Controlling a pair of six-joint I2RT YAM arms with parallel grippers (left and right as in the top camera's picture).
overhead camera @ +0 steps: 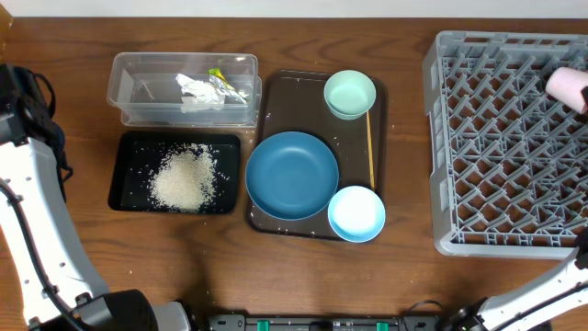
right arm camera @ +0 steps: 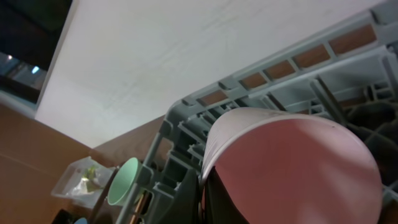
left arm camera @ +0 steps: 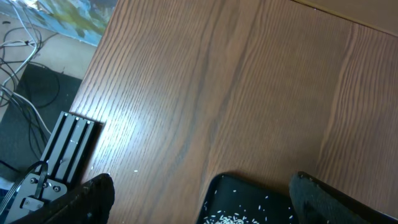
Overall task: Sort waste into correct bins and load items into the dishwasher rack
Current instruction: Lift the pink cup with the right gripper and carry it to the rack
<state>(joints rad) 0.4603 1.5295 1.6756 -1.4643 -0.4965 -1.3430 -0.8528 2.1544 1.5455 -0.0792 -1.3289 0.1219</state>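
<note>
Pink and tilted, the small cup hangs over the far right part of the grey dishwasher rack, with the right gripper clenched tight on its rim. The left gripper hovers spread wide and empty above the wooden table, at a corner of the black tray heaped with rice. The blue plate, mint bowl, light blue bowl and chopstick lie on the brown serving tray.
</note>
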